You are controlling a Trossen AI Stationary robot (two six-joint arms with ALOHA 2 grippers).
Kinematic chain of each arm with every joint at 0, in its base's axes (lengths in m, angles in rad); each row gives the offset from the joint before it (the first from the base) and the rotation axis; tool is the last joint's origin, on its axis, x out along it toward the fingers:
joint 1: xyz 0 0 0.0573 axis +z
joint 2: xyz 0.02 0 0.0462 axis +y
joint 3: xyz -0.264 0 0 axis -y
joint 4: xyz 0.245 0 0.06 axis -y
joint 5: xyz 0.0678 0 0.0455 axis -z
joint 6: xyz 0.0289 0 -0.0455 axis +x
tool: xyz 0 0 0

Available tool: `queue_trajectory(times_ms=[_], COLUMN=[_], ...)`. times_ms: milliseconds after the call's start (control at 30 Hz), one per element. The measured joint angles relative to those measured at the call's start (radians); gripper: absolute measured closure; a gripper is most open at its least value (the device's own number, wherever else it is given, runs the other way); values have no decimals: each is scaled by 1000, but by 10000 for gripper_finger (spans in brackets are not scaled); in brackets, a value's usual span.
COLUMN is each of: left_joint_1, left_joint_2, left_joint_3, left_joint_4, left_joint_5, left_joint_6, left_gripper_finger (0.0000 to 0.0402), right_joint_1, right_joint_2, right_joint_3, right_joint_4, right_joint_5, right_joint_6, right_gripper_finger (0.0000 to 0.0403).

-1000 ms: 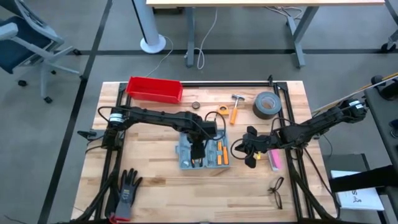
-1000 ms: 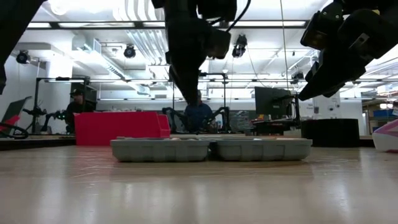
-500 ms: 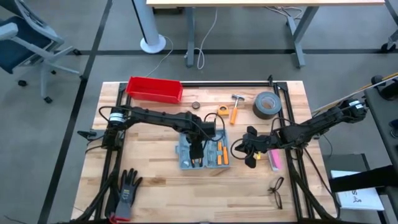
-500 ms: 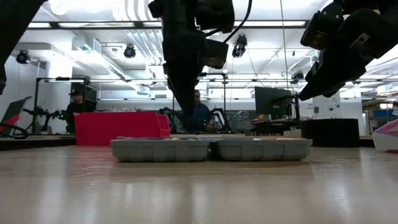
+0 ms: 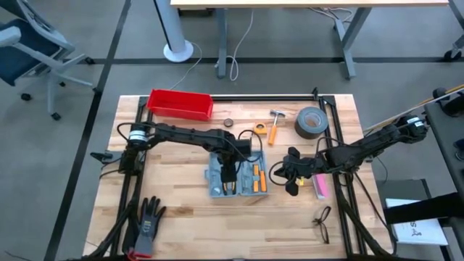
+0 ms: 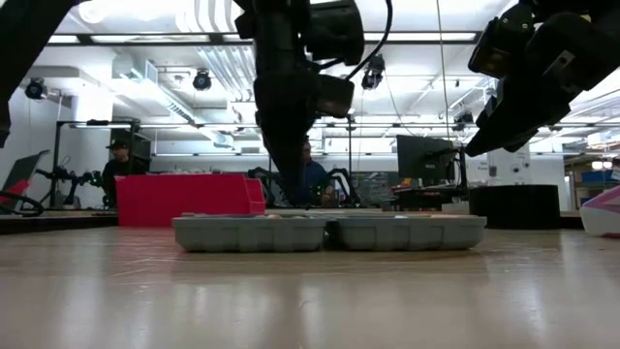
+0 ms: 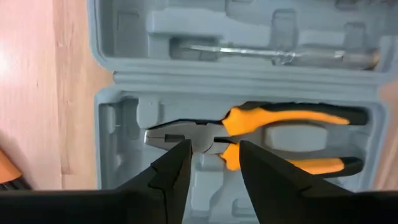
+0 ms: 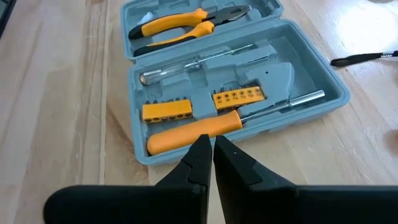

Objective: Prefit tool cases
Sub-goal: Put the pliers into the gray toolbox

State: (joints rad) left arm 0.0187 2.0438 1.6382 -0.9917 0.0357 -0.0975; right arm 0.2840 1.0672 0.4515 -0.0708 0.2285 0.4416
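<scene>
The grey-blue tool case [image 5: 237,181] lies open and flat on the table's middle. Its grey moulded halves [image 6: 329,233] rest side by side. Orange-handled pliers [image 7: 280,116] lie in a slot in one half. The other half [image 8: 298,74] holds an orange-handled screwdriver [image 8: 199,134] and orange bit strips [image 8: 165,111]. My left gripper [image 7: 214,146] points straight down, open, just above the pliers' joint, one fingertip on each side of it. In the low view it [image 6: 291,194] stands a little above the case. My right gripper [image 5: 290,176] hangs shut to the right of the case, above the table.
A red bin [image 5: 180,104] stands at the far left. A hammer [image 5: 275,123] and a roll of grey tape [image 5: 310,122] lie behind the case. A pink object [image 5: 320,186] lies to its right, glasses [image 5: 322,223] near right, and a black glove [image 5: 148,221] near left.
My left gripper has sunk steadily toward the open case, still pointing down and still open. The case and the tools in it have not moved.
</scene>
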Motion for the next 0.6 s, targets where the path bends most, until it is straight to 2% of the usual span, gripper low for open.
queue_trajectory(times_ms=[200,400,600], left_joint_1=[1,3,1], left_joint_2=[0,-10,-15], left_joint_3=[-69,-209,-174], left_joint_4=[26,177,137], left_joint_5=[8,63,63], left_joint_6=[11,-6,-42], left_gripper_finger=[268,275,274], right_joint_1=[0,0,0], right_joint_2=[0,0,0], right_joint_3=[0,0,0], right_joint_4=[0,1,-1], right_joint_5=[0,0,0], right_joint_6=[6,6,5], right_gripper_finger=[401,401,401])
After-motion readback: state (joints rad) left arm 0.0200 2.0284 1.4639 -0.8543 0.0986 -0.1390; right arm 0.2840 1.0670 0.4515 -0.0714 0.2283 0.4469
